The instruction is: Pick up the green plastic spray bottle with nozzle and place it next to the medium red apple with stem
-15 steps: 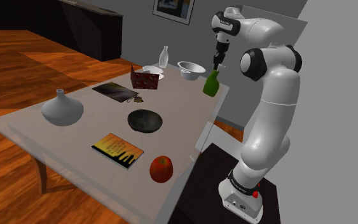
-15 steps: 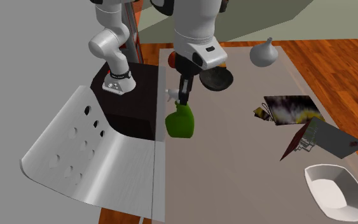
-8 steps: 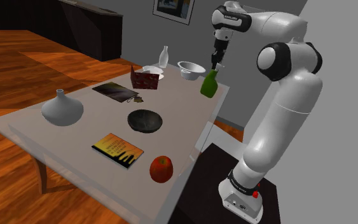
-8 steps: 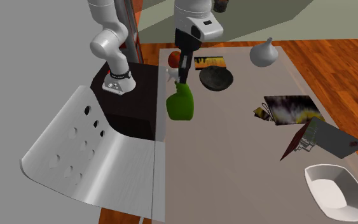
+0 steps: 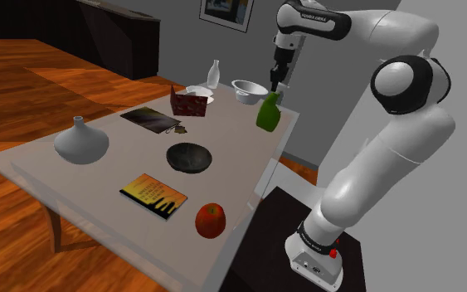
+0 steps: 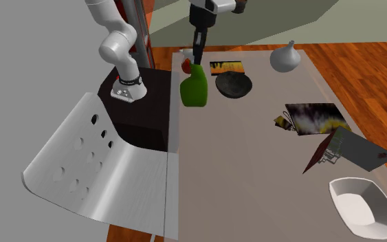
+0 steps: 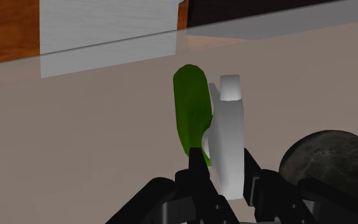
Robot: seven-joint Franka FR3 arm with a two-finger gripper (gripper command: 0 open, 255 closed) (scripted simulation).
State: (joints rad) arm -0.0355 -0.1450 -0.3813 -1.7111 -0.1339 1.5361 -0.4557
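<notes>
The green spray bottle is being pinched at its white nozzle by the gripper above the counter's far end, well apart from the red apple, so swinging or slipping from so high a hold is being risked.

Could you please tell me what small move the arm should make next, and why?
Probably carry the green spray bottle toward the red apple: the jaws are shut on its white top and it seems lifted, while the apple lies at the other end of the table, beyond the dark bowl.
</notes>
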